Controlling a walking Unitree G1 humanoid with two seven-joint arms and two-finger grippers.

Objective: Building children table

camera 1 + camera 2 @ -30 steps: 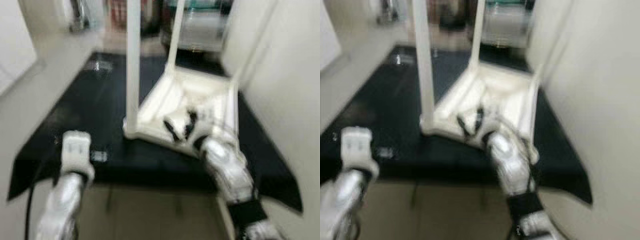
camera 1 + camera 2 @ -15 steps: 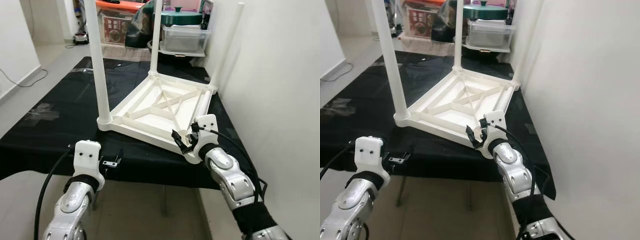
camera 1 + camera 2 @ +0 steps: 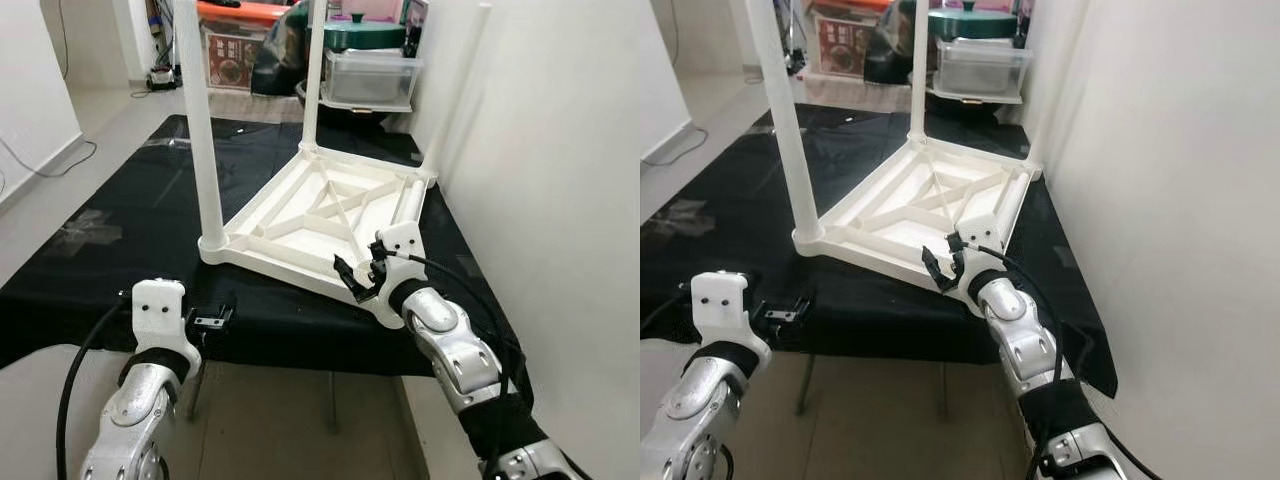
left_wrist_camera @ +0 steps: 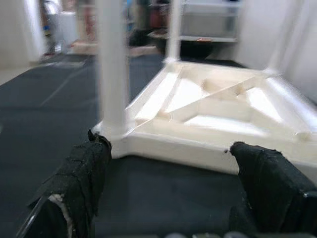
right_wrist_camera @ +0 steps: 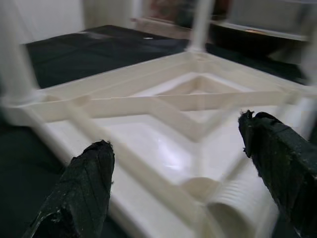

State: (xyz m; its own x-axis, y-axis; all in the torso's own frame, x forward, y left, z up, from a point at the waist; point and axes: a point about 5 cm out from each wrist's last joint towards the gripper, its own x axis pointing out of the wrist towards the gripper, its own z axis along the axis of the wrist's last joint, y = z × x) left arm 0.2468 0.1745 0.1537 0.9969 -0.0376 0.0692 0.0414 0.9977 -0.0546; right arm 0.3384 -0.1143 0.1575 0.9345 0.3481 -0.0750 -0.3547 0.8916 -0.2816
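A white children's table [image 3: 330,215] lies upside down on a black cloth [image 3: 130,230]. Three legs stand up from it: one at the near left corner [image 3: 205,130], one at the back [image 3: 315,70] and one by the wall [image 3: 455,90]. A loose leg [image 3: 408,200] lies inside the frame along its right rim, its ribbed end [image 5: 233,218] close to my right gripper. My right gripper [image 3: 358,275] is open over the table's near right corner. My left gripper [image 3: 208,320] is open and empty at the cloth's front edge, facing the near left leg [image 4: 113,64].
A white wall [image 3: 560,180] runs close along the right side. Clear storage boxes [image 3: 370,75] and a green lid [image 3: 360,35] stand behind the cloth. Bare floor [image 3: 60,190] lies to the left, and the cloth's front edge [image 3: 300,355] drops off just before me.
The blur of a second ago has cleared as the camera settled. My right gripper has crept slightly farther over the table's near corner. The left gripper has moved sideways.
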